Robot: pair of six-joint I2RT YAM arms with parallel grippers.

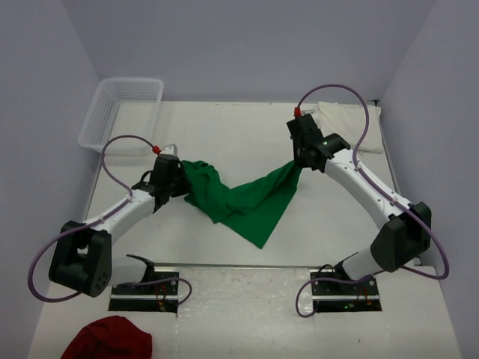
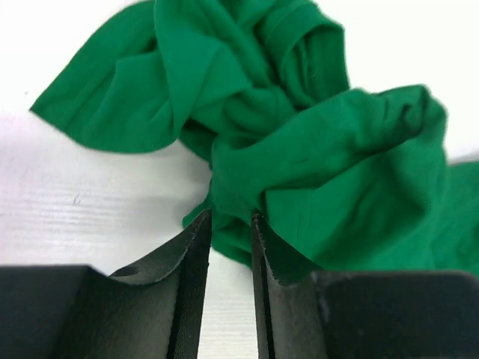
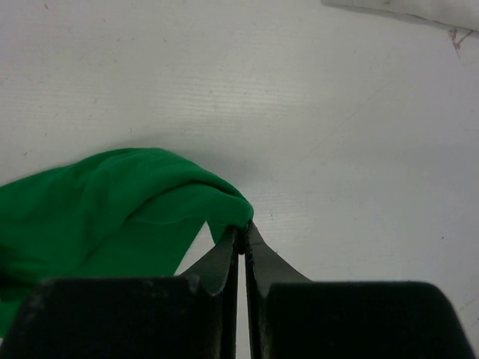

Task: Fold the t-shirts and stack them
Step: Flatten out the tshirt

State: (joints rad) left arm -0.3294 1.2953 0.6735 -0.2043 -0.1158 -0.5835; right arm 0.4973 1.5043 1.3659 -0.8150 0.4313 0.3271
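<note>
Right gripper [image 3: 242, 228]: jaws pressed together, pinching one edge of the green t-shirt [image 1: 251, 202] at their very tips. In the overhead view this gripper sits right of centre, and the cloth rises to it in a taut ridge. The hold appears meant to keep one end of the garment fixed and lifted while the other end is worked.

Left gripper [image 2: 230, 218]: fingers stand a narrow gap apart, with a bunched fold of the green fabric at the tips. Whether that fold is clamped or only resting between them cannot be told. It sits left of centre in the overhead view, at the crumpled end of the shirt.

Green t-shirt: centre of the table [image 1: 224, 134], strung between the two grippers. The left portion is heaped and twisted, and a triangular flap hangs toward the lower centre of the frame. It is not flat and not folded.

Cream-white t-shirt [image 1: 350, 120]: upper right of the overhead view, lying flat, well apart from the green one and untouched by either gripper.

Other items: white basket [image 1: 101, 112] at upper left; dark red cloth [image 1: 105, 340] at lower left.

Assessment: early spreading stage. The left end likely needs a clean grip on a single edge before the shirt can be stretched out.
</note>
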